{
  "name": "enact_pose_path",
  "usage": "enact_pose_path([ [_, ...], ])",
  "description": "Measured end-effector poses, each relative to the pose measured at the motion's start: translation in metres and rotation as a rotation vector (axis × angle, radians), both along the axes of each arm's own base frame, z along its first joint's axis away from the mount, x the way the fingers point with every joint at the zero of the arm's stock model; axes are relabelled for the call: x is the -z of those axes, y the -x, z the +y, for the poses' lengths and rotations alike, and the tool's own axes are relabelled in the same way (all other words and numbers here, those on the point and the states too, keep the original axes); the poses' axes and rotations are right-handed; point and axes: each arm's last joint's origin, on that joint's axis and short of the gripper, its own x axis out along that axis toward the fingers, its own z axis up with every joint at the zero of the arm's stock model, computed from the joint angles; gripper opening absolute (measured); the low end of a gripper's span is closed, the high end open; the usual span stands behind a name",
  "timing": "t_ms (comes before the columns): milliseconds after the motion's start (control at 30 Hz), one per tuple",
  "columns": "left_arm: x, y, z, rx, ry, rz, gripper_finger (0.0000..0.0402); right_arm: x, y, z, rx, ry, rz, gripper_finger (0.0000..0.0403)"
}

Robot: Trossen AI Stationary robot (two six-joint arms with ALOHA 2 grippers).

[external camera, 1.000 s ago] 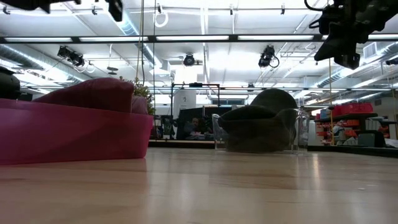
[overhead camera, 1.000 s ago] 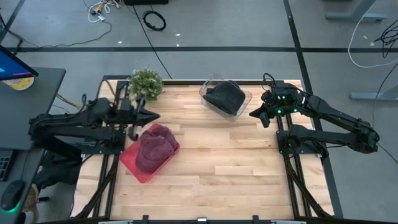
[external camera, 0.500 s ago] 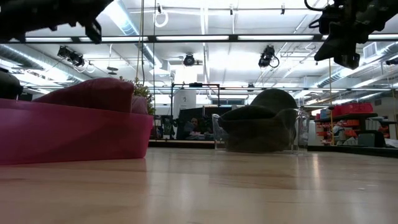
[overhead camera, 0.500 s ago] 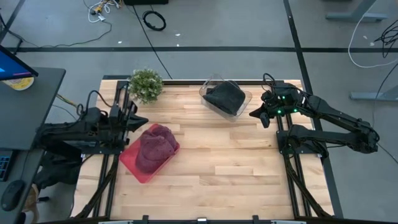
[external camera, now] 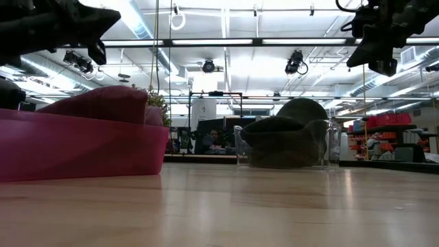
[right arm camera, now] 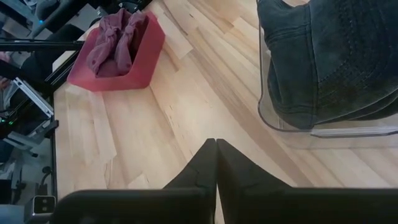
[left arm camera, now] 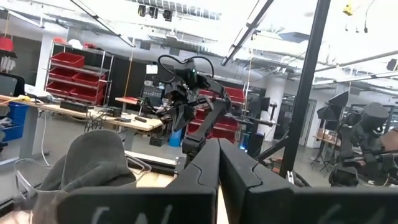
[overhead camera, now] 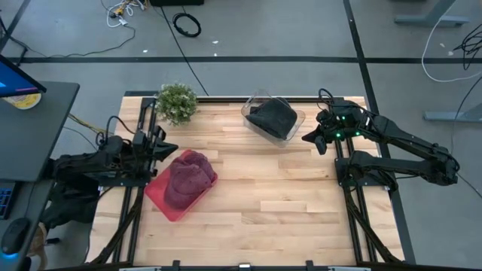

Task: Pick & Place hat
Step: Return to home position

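A maroon knit hat (overhead camera: 186,178) lies bunched in a red tray (overhead camera: 162,197) at the table's left; the right wrist view shows the hat (right arm camera: 117,41) in the tray too. A dark grey hat (overhead camera: 273,118) sits in a clear tub (overhead camera: 253,107) at the far edge, also seen as a dark hat (right arm camera: 323,56). My left gripper (overhead camera: 170,147) hangs shut above the table's left edge, just left of the tray. My right gripper (overhead camera: 307,138) is shut, raised near the right edge beside the tub.
A small potted plant (overhead camera: 177,101) stands at the far left corner. Bare wood (overhead camera: 286,196) stretches between the tray and the right arm. A desk with a monitor (overhead camera: 15,79) stands left of the table.
My left arm has drawn back toward the table's left edge, its gripper moving away from above the tray's far corner, with most of the move in the first half second. The maroon hat, tray and right arm have kept still.
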Motion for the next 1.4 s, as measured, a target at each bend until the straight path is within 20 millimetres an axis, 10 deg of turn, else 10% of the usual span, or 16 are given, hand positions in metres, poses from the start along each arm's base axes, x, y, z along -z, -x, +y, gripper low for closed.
enact_pose_path([
  [767, 0.05, -0.012, 0.002, -0.035, 0.052, 0.276, 0.0005, 0.0, 0.0, 0.0, 0.002, -0.003, 0.0, 0.0008],
  [1400, 0.051, -0.012, 0.002, -0.041, 0.058, 0.279, 0.0016, 0.003, 0.02, 0.011, -0.044, 0.019, 0.07, 0.0008],
])
